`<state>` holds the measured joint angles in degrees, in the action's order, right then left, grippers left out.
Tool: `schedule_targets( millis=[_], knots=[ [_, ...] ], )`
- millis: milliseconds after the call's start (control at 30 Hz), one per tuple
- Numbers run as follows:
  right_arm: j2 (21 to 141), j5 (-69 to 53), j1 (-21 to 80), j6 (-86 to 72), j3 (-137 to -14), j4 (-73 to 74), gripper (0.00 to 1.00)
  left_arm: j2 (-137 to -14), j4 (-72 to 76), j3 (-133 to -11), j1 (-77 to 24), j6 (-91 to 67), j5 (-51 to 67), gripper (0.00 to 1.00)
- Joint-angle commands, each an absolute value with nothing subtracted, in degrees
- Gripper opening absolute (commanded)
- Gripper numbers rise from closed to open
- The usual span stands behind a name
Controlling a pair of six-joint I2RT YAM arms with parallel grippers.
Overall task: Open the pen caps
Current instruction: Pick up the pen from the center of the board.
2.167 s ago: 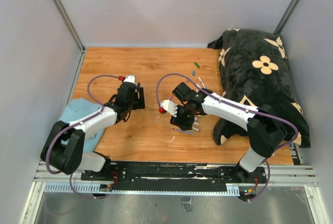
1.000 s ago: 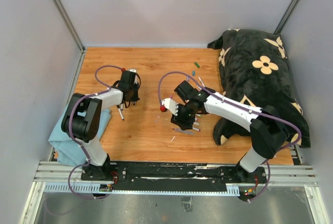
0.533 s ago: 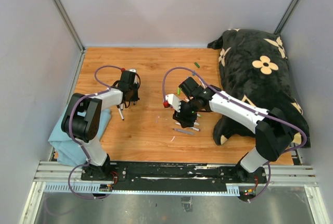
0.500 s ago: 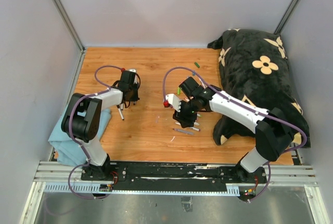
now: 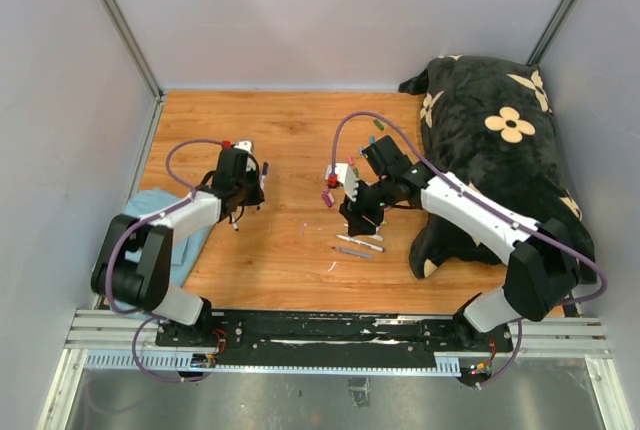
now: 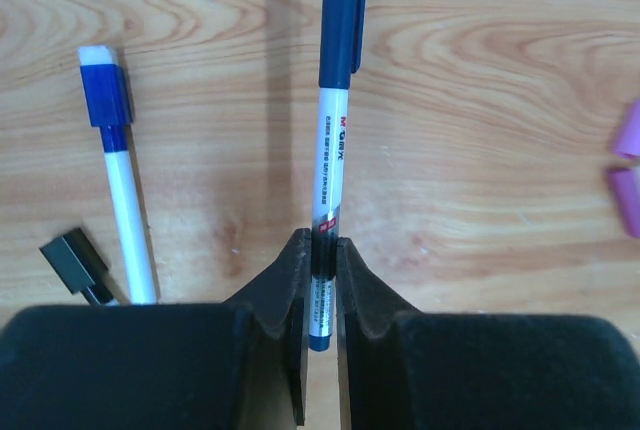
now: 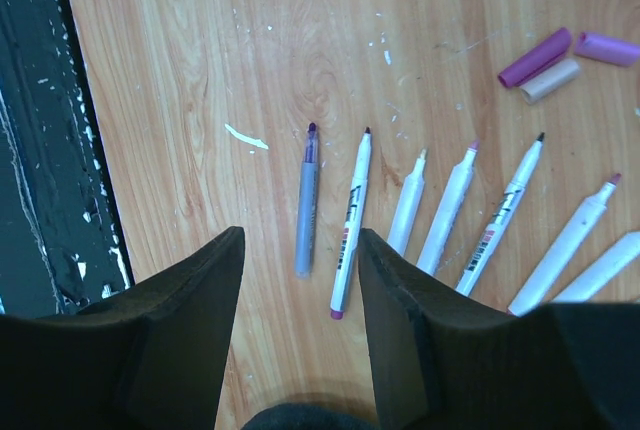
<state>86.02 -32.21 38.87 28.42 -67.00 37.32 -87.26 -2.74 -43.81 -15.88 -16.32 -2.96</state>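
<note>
Grips a white pen [image 6: 331, 160] by its tail in the nearly closed left gripper [image 6: 320, 280] — long axis running straight out from the fingers [image 6: 285, 285], navy cap [image 6: 341, 15] seated at the far end. Hovers the right gripper [image 7: 300, 250] half open and empty over a fan of uncapped pens [image 7: 445, 225], loose purple caps [image 7: 535, 58] lying beyond. Probably calls for that free right arm to pull the cap along the barrel's line.

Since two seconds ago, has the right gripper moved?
Yes. The right gripper shifted away from the near edge slightly and rose higher above the pens.
</note>
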Motion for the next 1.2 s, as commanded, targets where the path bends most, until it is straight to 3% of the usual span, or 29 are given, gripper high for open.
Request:
schedule_targets(
  millis=[0,500,833,1167],
  knots=[
    [81.6,-38.31,34.83,25.18,-65.27,34.41,0.5,-77.83,5.63,-37.91,-16.1,-20.81,4.13,0.0],
    [71.57,-51.25,26.42,18.84,-61.08,27.61,0.55,-48.97,28.26,-18.33,-26.78,-37.64,12.85,0.01],
    [72.08,-54.75,26.1,17.0,-60.28,25.93,0.56,-48.78,43.67,-12.07,-39.21,-44.2,2.11,0.0],
    [71.77,-55.97,26.1,7.46,-56.46,15.34,0.55,-57.74,60.14,-9.96,-50.67,-45.7,-9.57,0.0]
  ],
)
